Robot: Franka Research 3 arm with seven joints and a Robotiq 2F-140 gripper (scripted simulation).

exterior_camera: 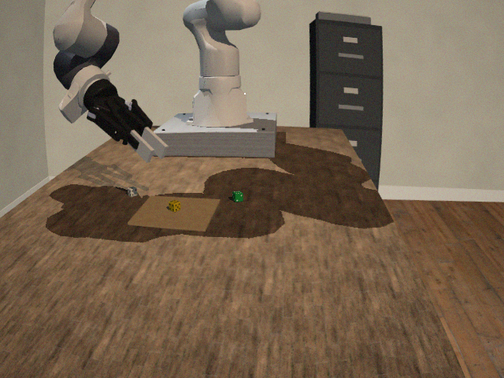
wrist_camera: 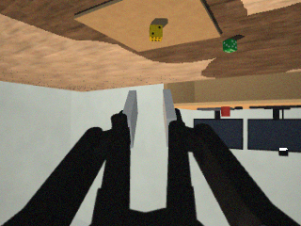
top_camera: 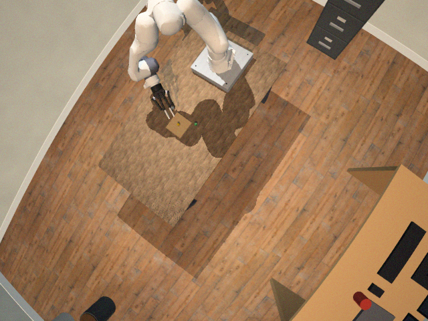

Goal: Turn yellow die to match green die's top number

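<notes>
The yellow die (top_camera: 178, 123) (exterior_camera: 174, 205) (wrist_camera: 156, 32) lies on the tan mat (top_camera: 179, 132) (exterior_camera: 195, 221) (wrist_camera: 113, 24). In the wrist view, which is upside down, its side towards the gripper shows two pips; its top shows several, too small to count surely. The green die (top_camera: 195, 123) (exterior_camera: 237, 196) (wrist_camera: 229, 45) lies on the table beside the mat; its top shows several pips, hard to count. The mat lies flat. My gripper (top_camera: 170, 117) (exterior_camera: 156, 154) (wrist_camera: 150, 101) is tilted, slightly open and empty, above the table behind the mat.
A white die (exterior_camera: 131, 191) lies on the table (exterior_camera: 244, 284) off the mat's back left corner, near the gripper's side and outside the wrist view. The robot's base (top_camera: 204, 70) (exterior_camera: 215, 144) stands at the back. The arm's shadow covers the mat and the green die.
</notes>
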